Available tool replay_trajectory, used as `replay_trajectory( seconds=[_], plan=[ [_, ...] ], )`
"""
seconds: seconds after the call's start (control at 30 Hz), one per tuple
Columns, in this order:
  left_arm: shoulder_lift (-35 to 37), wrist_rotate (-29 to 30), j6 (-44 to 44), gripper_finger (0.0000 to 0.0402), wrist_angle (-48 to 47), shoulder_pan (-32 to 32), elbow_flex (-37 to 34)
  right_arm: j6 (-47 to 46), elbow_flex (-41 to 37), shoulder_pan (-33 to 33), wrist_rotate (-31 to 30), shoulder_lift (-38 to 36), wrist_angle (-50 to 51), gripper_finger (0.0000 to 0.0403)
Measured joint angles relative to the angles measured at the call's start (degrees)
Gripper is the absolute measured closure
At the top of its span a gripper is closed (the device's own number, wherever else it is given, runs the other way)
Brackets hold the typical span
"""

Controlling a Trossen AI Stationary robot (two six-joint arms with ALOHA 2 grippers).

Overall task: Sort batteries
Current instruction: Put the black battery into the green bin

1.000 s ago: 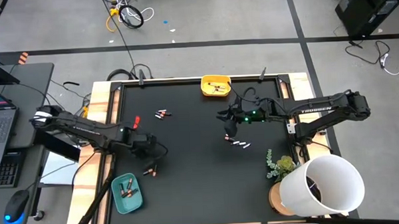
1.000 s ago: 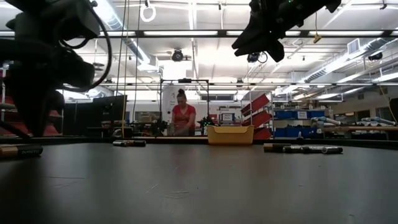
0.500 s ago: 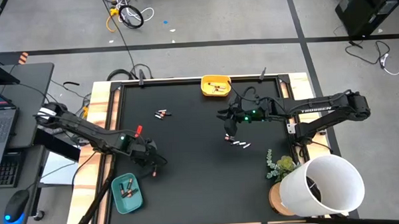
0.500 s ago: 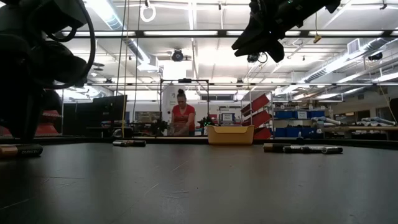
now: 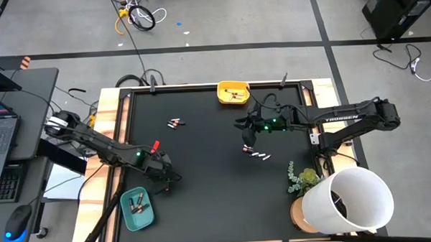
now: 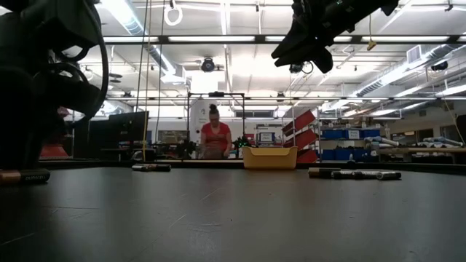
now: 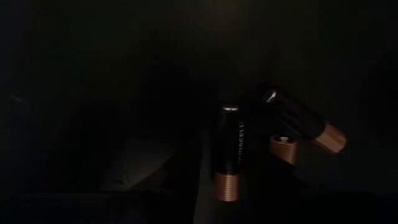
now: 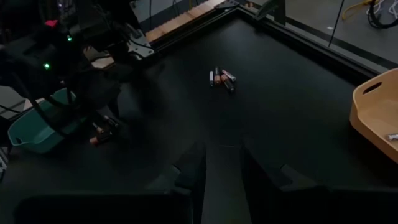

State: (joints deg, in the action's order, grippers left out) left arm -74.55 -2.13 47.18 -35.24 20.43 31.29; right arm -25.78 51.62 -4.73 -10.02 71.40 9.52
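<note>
Three copper-and-black batteries [image 7: 227,152] lie close together on the black table near its left front. My left gripper [image 5: 163,176] hangs just above them, pointing down, fingers apart and empty. The teal tray [image 5: 125,199] beside it holds a few more. Another small cluster [image 5: 175,123] lies farther back. A row of silvery batteries [image 5: 258,155] lies right of centre, and my right gripper [image 5: 246,143] stands above its left end, open and clear of the table. The yellow tray [image 5: 224,87] at the far edge holds batteries too.
A white bucket [image 5: 351,199] and a small plant [image 5: 304,179] stand at the front right corner. Wooden rails [image 5: 115,117] border the table. A desk with a laptop [image 5: 0,136] is off the left side. A person [image 6: 213,135] stands far behind the table.
My left gripper has swung toward the table's near edge and sunk, coming down over the copper-and-black batteries beside the teal tray. The batteries lie where they were.
</note>
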Motion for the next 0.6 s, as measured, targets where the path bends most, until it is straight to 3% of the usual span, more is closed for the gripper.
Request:
replay_trajectory(
  seconds=[0.07,0.2,0.6],
  plan=[
    [-0.26,0.27,-0.09,0.0284,-0.23,0.00,-0.01,0.00,0.00,0.00,0.00,0.00,0.00,0.0316],
    [-0.26,0.85,-0.28,0.0352,-0.94,0.00,0.02,-0.01,0.00,0.00,0.00,0.00,0.02,0.0316],
    [-1.43,6.27,-0.44,0.0352,-5.22,-0.14,1.20,0.26,0.00,0.00,-0.16,0.00,-0.02,0.0316]
  ],
)
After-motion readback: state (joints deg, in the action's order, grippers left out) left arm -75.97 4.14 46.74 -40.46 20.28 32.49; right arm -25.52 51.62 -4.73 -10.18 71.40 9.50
